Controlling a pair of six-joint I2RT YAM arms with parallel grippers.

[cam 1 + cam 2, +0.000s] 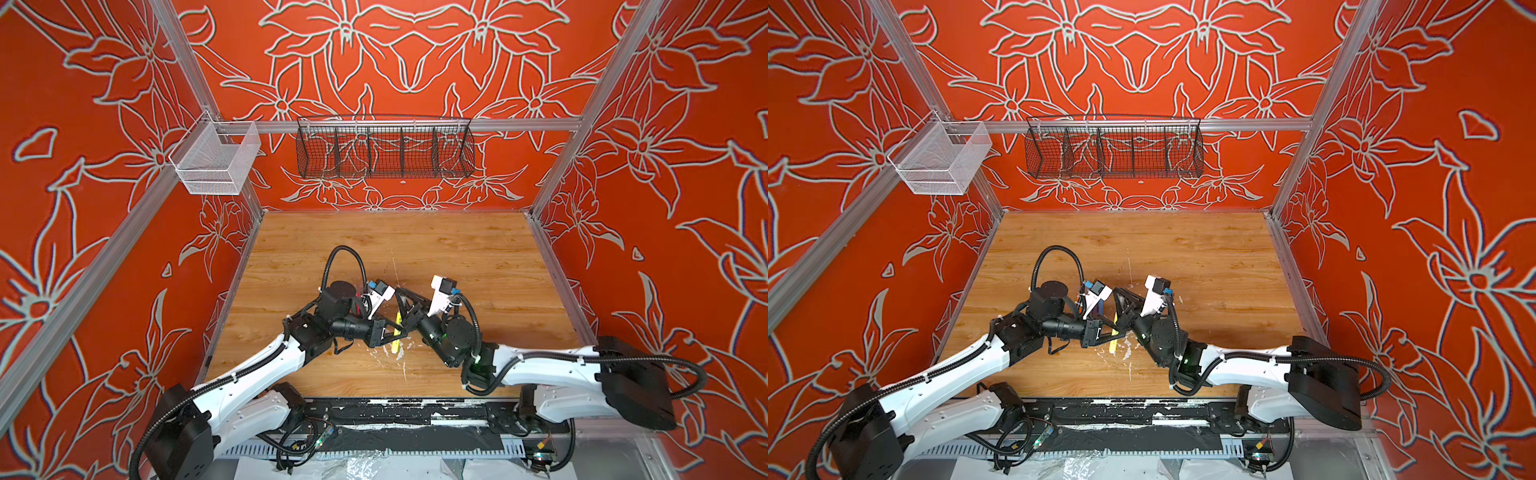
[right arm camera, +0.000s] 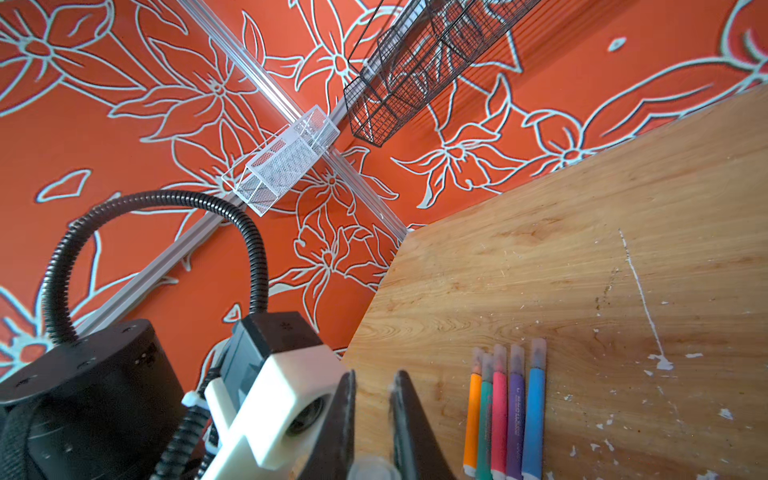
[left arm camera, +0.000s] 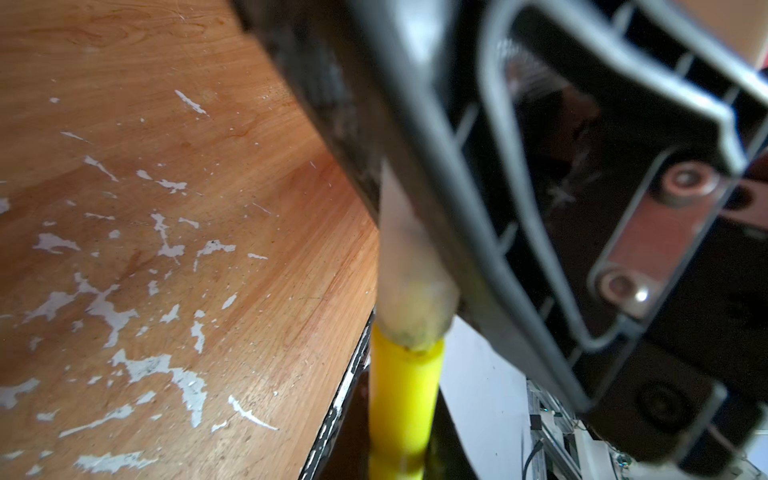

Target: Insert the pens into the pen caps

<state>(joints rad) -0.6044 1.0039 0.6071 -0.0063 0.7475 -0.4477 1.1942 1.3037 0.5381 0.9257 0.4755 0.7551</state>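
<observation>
The left gripper (image 1: 400, 329) pinched the yellow pen (image 3: 403, 395), the right gripper (image 2: 376, 376) its clear cap (image 3: 409, 266); a straight push seemed next.

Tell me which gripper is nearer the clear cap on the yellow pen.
Right. The right gripper is shut on the cap itself; the left gripper holds the yellow pen by its barrel, apart from the cap.

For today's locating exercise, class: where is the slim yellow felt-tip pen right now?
In both top views the slim yellow felt-tip pen is near the wooden table's front middle, left gripper on its barrel, right gripper on its clear plastic cap.
</observation>
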